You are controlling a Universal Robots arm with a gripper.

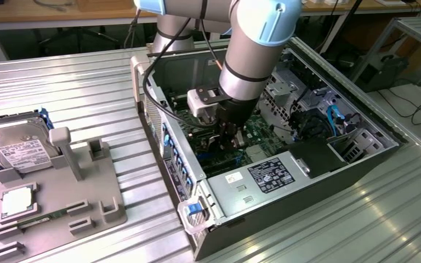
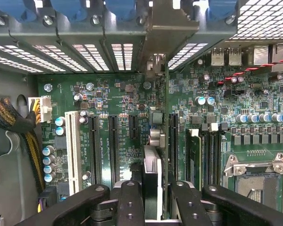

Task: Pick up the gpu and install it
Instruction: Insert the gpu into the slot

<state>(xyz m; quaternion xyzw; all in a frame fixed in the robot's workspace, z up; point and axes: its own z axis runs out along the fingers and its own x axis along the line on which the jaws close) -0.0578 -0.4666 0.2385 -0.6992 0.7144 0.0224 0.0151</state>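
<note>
Gripping gpu (image 2: 153, 141) edge-on, bracket toward rear

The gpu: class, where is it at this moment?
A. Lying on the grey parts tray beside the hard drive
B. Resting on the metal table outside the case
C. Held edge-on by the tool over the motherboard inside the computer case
C: the gpu sits edge-on between the tool fingers above the motherboard, inside the computer case.

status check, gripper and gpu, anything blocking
Gripper shut on gpu, down inside open pc case. Card edge-on above motherboard, bracket at rear slot openings. Nothing seen blocking.
</note>
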